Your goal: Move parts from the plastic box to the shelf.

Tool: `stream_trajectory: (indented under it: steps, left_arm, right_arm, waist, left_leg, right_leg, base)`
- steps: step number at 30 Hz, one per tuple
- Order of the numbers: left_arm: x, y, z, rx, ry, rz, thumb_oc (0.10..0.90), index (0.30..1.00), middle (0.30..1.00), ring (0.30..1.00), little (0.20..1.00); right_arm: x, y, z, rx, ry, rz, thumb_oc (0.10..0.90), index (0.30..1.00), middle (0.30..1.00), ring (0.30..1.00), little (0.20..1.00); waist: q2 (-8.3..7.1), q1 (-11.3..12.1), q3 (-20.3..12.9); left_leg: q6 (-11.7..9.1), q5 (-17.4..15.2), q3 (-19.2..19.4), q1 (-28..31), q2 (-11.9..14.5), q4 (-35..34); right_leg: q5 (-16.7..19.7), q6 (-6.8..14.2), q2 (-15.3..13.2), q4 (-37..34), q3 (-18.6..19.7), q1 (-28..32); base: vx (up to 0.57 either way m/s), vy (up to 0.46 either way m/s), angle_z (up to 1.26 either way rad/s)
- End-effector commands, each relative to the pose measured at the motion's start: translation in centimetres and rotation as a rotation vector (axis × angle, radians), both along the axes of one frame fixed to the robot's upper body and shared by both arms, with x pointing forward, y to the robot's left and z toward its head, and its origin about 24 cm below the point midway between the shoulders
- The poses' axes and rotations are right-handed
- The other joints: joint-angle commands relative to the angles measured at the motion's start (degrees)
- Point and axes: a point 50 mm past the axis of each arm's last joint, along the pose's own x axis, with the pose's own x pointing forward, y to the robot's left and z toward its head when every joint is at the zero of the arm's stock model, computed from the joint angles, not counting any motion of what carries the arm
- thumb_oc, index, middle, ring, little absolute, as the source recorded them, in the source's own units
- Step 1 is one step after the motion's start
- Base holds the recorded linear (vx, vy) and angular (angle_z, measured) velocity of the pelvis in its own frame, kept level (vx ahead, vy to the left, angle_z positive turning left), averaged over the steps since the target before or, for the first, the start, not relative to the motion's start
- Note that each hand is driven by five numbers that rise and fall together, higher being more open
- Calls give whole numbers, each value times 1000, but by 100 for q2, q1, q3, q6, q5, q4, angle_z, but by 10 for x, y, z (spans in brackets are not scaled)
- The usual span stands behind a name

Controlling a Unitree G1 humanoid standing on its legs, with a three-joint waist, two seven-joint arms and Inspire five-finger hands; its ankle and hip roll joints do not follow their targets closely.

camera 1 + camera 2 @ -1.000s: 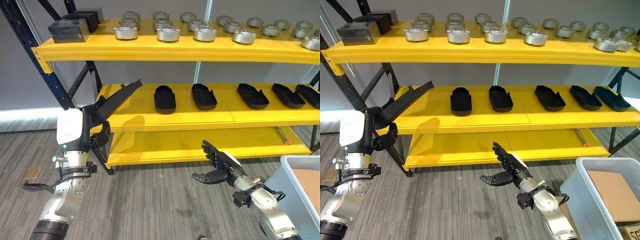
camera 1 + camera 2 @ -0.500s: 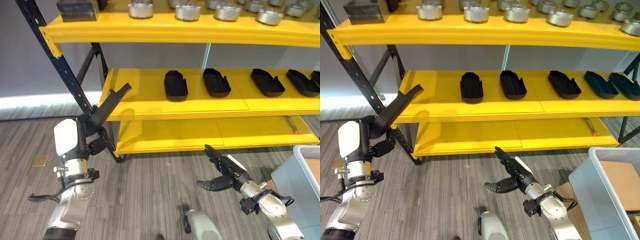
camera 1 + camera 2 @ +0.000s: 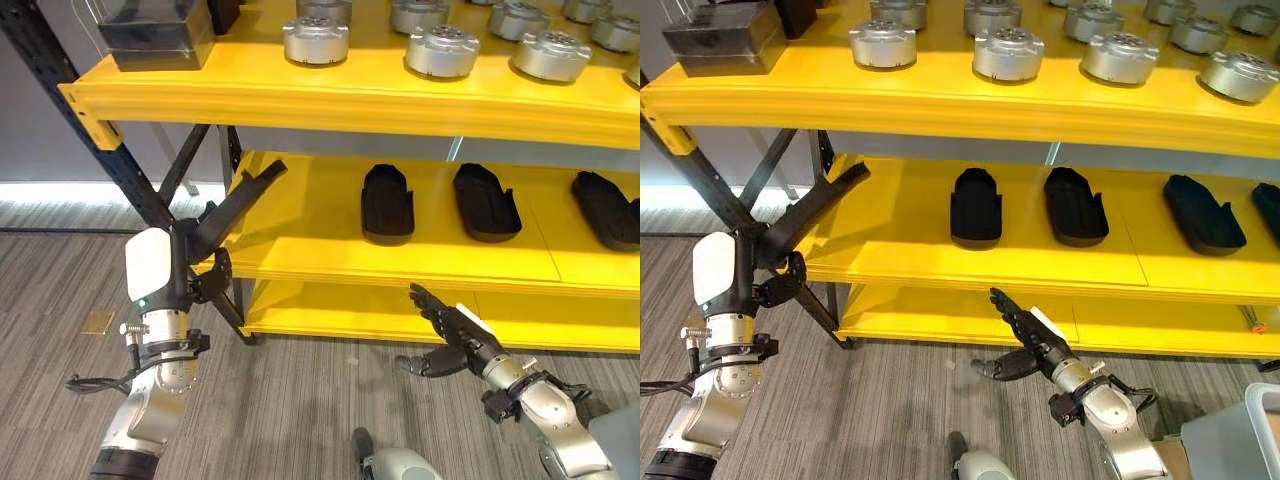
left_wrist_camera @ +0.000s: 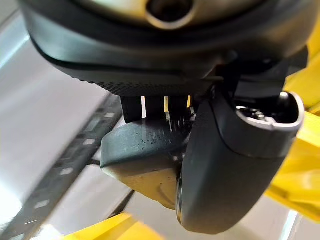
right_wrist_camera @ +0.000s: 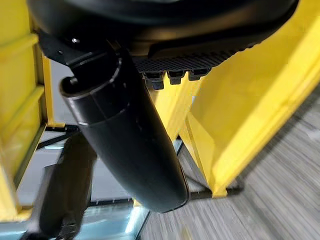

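the yellow shelf (image 3: 330, 95) serves as reference. the left hand (image 3: 200, 262) is raised in front of the shelf's left black upright (image 3: 120, 170), fingers and thumb curled round a long black part (image 3: 240, 198). the part rises out of the hand at a slant, its free tip reaching toward the left end of the shelf's middle level (image 3: 310, 225) and hovering just above that board; whether the tip touches the board cannot be told. in the left wrist view the thumb (image 4: 235, 165) presses against the dark body of the part (image 4: 140, 160), confirming the clamp.

the right hand (image 3: 450, 335) sits low in front of the shelf's bottom level (image 3: 960, 320), above the grey carpeted floor (image 3: 290, 400). its fingers are spread and nearly straight, thumb apart, and it holds nothing. it is well apart from the held part.

on the middle level, to the right of the held part's tip, black shoe-shaped parts lie flat in a row: one (image 3: 387, 203) nearest, a second (image 3: 486, 202) beside it, and a third (image 3: 608, 208) at the view's edge. none touches the others.

on the shelf's top level stand round silver metal parts (image 3: 440, 50) in rows, and at its left end a dark rectangular block (image 3: 155, 35).

a corner of the pale plastic box (image 3: 1230, 445) appears on the floor, below and to the right of the shelf, behind the right arm. its contents cannot be seen.

a small tan square (image 3: 97, 321) lies on the floor left of the shelf's upright.
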Motion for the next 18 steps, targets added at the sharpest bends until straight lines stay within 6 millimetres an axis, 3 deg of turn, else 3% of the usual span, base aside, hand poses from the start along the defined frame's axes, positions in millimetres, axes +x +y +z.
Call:
stream_trajectory:
  steps: [1,6,10,15,17,18]
  left_arm:
    - [3,-7,64,76,-301,-73,400,300,300,300,300]
    - [6,-10,67,69,-305,-85,400,300,300,300,300]
    - [8,-12,71,72,-313,-96,400,300,300,300,300]
    - [7,-13,72,75,-314,-101,400,300,300,300,300]
    - [7,-14,74,79,-327,-96,400,300,300,300,300]
    - [7,-12,75,74,-333,-83,400,300,300,300,300]
  right_arm:
    - [6,2,34,46,-180,43,900,1000,1000,1000,1000]
    - [4,0,33,50,-173,19,900,1000,1000,1000,1000]
    - [8,2,33,59,-187,3,900,1000,1000,1000,1000]
    - [6,2,32,65,-183,0,900,1000,1000,1000,1000]
    - [6,2,32,63,-194,-1,900,1000,1000,1000,1000]
    - [6,3,31,66,-199,-6,900,1000,1000,1000,1000]
  waist:
    - [5,-185,-653]
    - [70,-269,-610]
    - [133,-342,-489]
    - [157,-372,-459]
    - [160,-349,-442]
    - [146,-299,-416]
  left_leg:
    - [621,105,154,-256,-261,-178]
    - [567,251,193,-435,-174,-5]
    - [626,-11,258,-491,-171,-94]
    - [664,-87,260,-495,-215,-146]
    - [689,-118,256,-557,-252,-80]
    - [713,-229,326,-577,-279,1]
  right_leg:
    - [91,1009,-78,-507,156,-100]
    - [-176,895,12,-204,208,-169]
    - [-256,911,22,159,235,-556]
    - [-343,917,63,406,224,-759]
    - [-467,872,117,628,68,-854]
    - [-555,868,105,888,-188,-972]
  base:
    - [119,-62,3]
    - [132,-61,-1]
    - [-6,15,3]
    - [6,5,-3]
    - [0,0,0]
    - [5,-29,-9]
